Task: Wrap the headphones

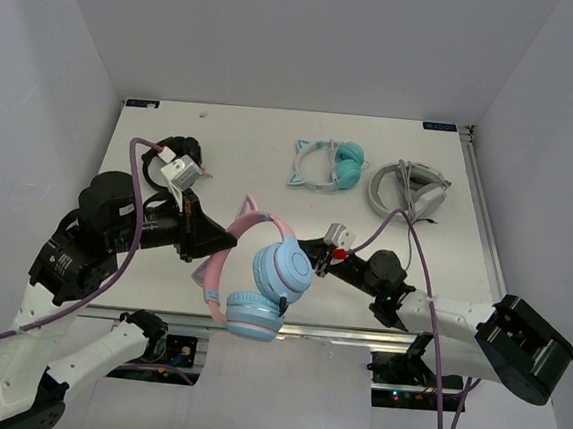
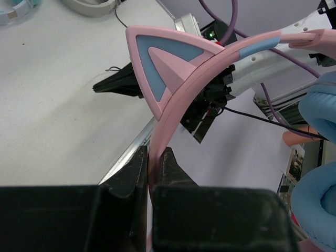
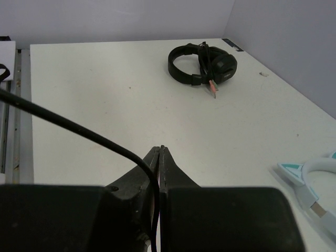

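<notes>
1. The left gripper (image 2: pixel 154 157) is clamped tight, jaws almost together, with only the pink headband (image 2: pixel 178 105) of the headphones (image 1: pixel 261 278) squeezed between them.
2. The band climbs out from between those fingers and arcs away ahead of the left gripper. A pink-and-blue cat ear (image 2: pixel 163 68) stands on it just past the fingertips.
3. From above, the light blue ear cups (image 1: pixel 282 269) sit one below the other, right between the two grippers. In the left wrist view they bulge in on that gripper's right-hand side.
4. Over to the right gripper (image 3: pixel 160 153): jaws pressed together, tips meeting, and the thin black cable (image 3: pixel 79 128) drops straight into the slit between them. It's pinched.
5. From that pinch the cable sweeps up and off to the right gripper's left, crossing in front of the white table (image 3: pixel 105 89) and out of the frame edge.
6. In the top view, the right gripper's tips sit just beside the upper ear cup. Whether they touch it, I can't tell.
7. Dead ahead of the right gripper, well apart at the far end of the table, a black headset (image 3: pixel 202 65) lies flat with its coloured plugs poking out.
8. Off to the right gripper's right, the teal cat-ear headphones (image 3: pixel 310 178) peek in at the frame edge.
9. Seen from above, the grey-white headphones (image 1: pixel 409 190) lie just beside the teal pair, beyond the right arm's wrist.
</notes>
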